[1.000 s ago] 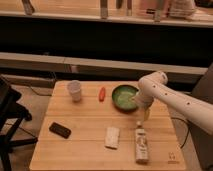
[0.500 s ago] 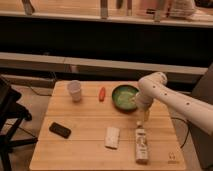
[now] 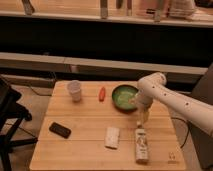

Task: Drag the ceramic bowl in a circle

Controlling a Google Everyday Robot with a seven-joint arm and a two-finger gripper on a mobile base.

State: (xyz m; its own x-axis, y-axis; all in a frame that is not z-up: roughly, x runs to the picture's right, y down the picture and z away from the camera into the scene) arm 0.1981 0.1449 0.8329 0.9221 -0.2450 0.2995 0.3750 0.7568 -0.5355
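The gripper (image 3: 141, 113) hangs at the bowl's (image 3: 121, 96) near-right rim; I cannot tell its opening. Press steadily, circle slowly, and avoid the bottle (image 3: 141, 145).

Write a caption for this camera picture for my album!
Robot gripper beside the green ceramic bowl on a wooden table.

White pincer (image 3: 142, 115) by green bowl (image 3: 121, 95)

Prob. an office or lab break area: plain wooden table (image 3: 80, 150) at centre, black office chair (image 3: 9, 117) at 9 o'clock, long counter ledges (image 3: 100, 64) at 12. Robot gripper (image 3: 136, 103) sits approx. 2 o'clock on the table, at the ceramic bowl (image 3: 122, 95) rim.
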